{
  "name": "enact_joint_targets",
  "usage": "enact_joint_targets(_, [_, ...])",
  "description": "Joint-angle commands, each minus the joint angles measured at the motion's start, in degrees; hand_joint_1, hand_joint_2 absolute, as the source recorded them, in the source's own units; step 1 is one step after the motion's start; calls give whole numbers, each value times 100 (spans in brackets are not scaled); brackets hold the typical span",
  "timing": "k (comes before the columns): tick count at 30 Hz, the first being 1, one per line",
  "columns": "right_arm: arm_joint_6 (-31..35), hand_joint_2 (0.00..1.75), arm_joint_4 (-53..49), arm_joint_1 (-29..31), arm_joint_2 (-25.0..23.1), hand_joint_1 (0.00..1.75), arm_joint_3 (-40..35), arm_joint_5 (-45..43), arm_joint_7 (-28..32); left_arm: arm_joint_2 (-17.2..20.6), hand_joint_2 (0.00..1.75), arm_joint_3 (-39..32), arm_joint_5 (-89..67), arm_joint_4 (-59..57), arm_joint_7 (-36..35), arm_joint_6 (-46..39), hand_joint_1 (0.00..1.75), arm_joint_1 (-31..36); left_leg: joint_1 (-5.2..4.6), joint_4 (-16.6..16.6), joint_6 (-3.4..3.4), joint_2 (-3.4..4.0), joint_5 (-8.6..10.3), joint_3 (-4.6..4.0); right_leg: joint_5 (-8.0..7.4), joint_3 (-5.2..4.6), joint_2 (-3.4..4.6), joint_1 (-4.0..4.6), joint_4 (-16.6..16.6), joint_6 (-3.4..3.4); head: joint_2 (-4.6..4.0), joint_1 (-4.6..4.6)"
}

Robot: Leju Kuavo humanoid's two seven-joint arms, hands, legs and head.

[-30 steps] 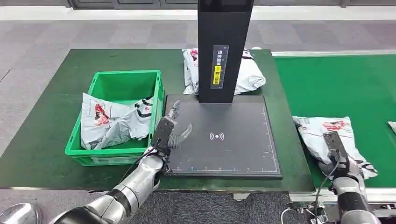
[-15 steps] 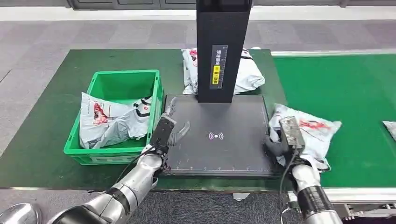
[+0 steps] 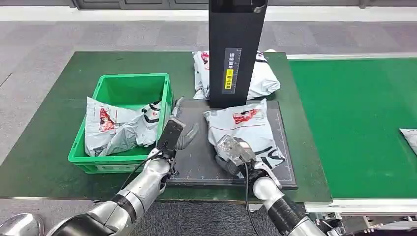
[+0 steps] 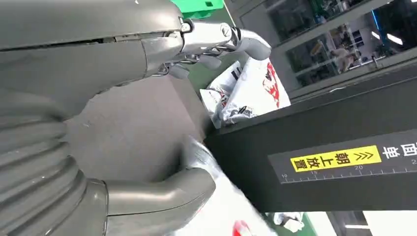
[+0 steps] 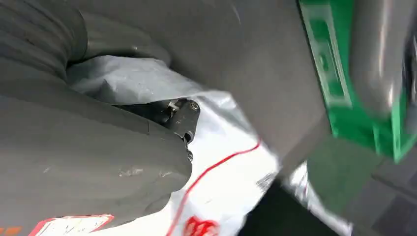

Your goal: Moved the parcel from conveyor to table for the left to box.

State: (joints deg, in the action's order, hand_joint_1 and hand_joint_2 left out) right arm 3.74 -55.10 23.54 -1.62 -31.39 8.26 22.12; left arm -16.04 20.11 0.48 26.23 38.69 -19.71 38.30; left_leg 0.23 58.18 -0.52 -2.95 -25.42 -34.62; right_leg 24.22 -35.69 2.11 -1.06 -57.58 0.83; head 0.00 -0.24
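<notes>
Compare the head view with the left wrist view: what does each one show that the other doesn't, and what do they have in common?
Head view alone: the right hand gripping the parcel, the green conveyor belt, another bag at the belt's far right edge, and the bags in the green crate.

Left wrist view alone: glass-fronted rooms beyond the table.

Both: the left hand open over the dark scanner pad, the black scanner column with its yellow label, the white bag behind the column, the parcel's edge and the crate.
</notes>
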Motion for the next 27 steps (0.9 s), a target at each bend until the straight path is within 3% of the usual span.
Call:
enact_joint_targets(1, [-147,175,627,345,113,175,-672,101,172,139,175,-167,6,-203,-54,-10,0,215,3,1,1,27,-5,7,-2,7,3,6,6,-3,0,0])
enact_joint_targets(5, [18,175,736,379,84,175,-628,203,322,147,175,-180,-5,-210,-53,-19,0,215,0,-1,-1,29,-5,12,0,11,-6,4,8,-6,0,0])
enact_joint_targets(6, [290,175,728,357,67,24,-540,300,343,150,175,-178,-27,-209,-66,-36,0,215,1,-4,-1,34,-6,17,-1,17,-9,7,12,-8,-2,0])
enact_joint_targets(7, [478,175,697,330,72,0,-475,364,369,159,175,-172,-47,-212,-82,-40,0,214,0,-2,-1,31,-5,13,-1,11,-2,5,9,-7,-2,0])
enact_joint_targets(8, [516,175,695,317,87,0,-446,363,370,164,175,-169,-55,-215,-85,-47,0,213,0,-1,-1,24,-4,8,-1,8,-2,4,8,-5,-2,0])
enact_joint_targets(9, [606,0,614,272,129,0,-392,394,405,175,175,-160,-81,-230,-120,-62,0,216,-2,-3,-2,34,-6,16,0,12,-3,4,8,-7,0,0])
enact_joint_targets(11, [984,0,404,94,201,0,-125,358,616,212,175,-167,-113,-272,-175,-78,0,207,0,-4,-2,32,-5,19,0,17,-10,6,11,-7,-2,0])
enact_joint_targets(16, [999,0,-204,-299,376,0,318,-15,844,230,175,-130,-192,-403,-192,-8,0,230,-1,-9,-1,22,-4,22,3,22,-22,7,16,-6,-2,0])
enact_joint_targets(22, [687,0,-629,-621,402,0,567,-363,920,184,175,-84,-207,-456,-189,158,0,286,0,-4,-1,22,-7,18,4,18,-19,6,12,-7,-2,0])
enact_joint_targets(27, [328,0,-476,-417,379,0,664,-664,963,116,175,-43,-208,-511,-205,236,0,347,-1,-1,-2,28,-6,13,1,10,-16,5,9,-7,-2,0])
